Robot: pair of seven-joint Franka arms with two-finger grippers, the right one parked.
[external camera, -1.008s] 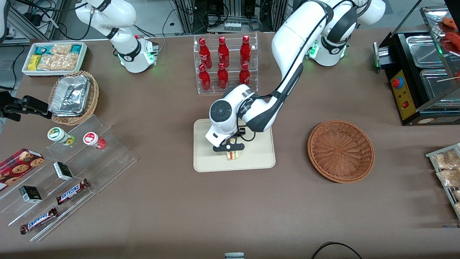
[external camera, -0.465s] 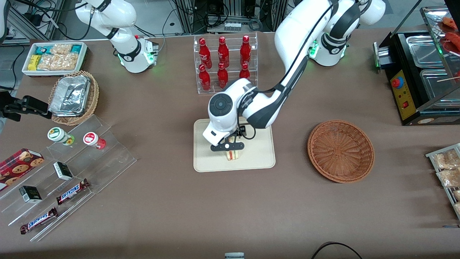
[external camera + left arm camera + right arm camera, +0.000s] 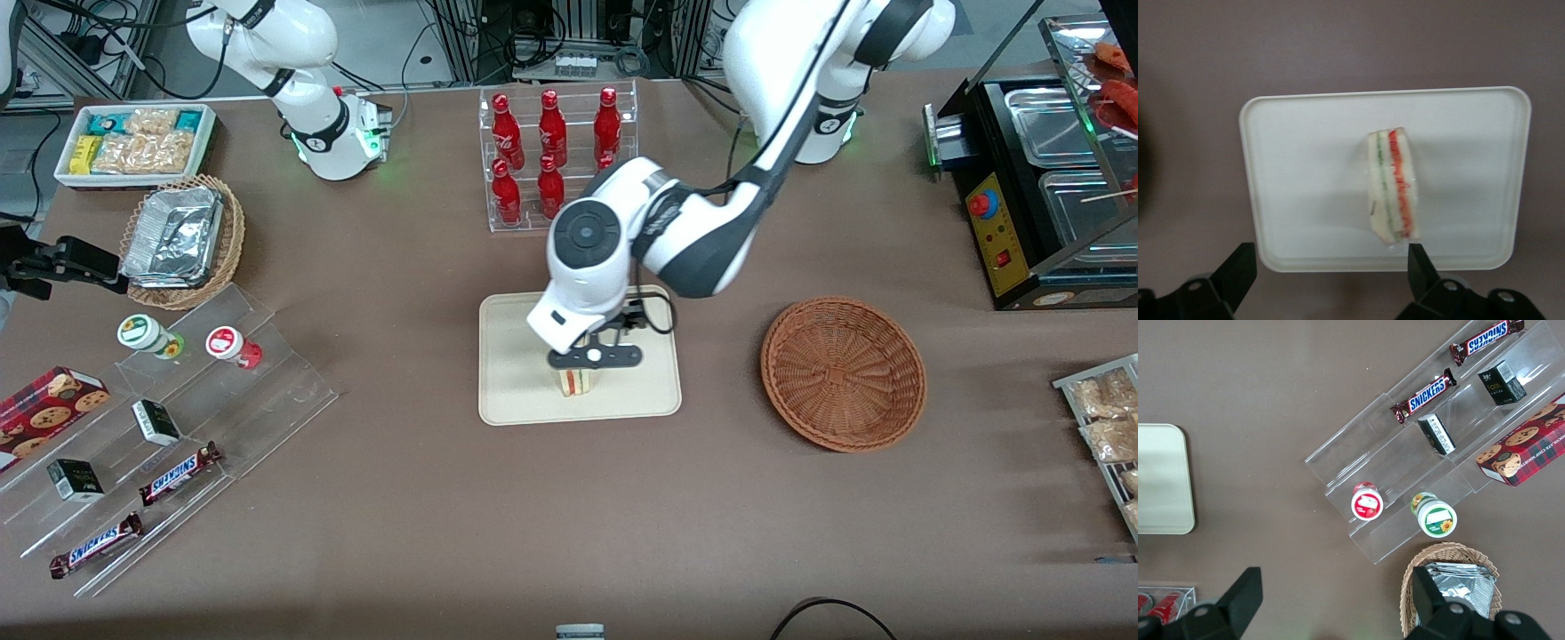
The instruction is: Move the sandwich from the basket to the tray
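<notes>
Cream tray carried the sandwich, standing on edge near the tray's centre. Red, pink and green filling stripes showed clearly in the wrist view; bread sat fully inside the rim, clear of every corner.

Gripper hung directly above the sandwich, fingers spread wide, nothing between them. No contact with the bread visible in either view.

Woven brown basket lay on the table toward the working arm's end, well apart from the tray, with nothing inside.

Judged progress: transfer done in substance. Sandwich out of the basket, resting on the tray, released. Only the arm's withdrawal from above the tray appeared left, plus perhaps a check that the wedge would not topple; upright on a narrow edge, could tip flat with a knock, though still within the rim.

Elsewhere, untouched: rack of red bottles at the table edge farthest from the front camera; tan basket with foil containers and clear stepped stand with chocolate bars toward the parked arm's end.
</notes>
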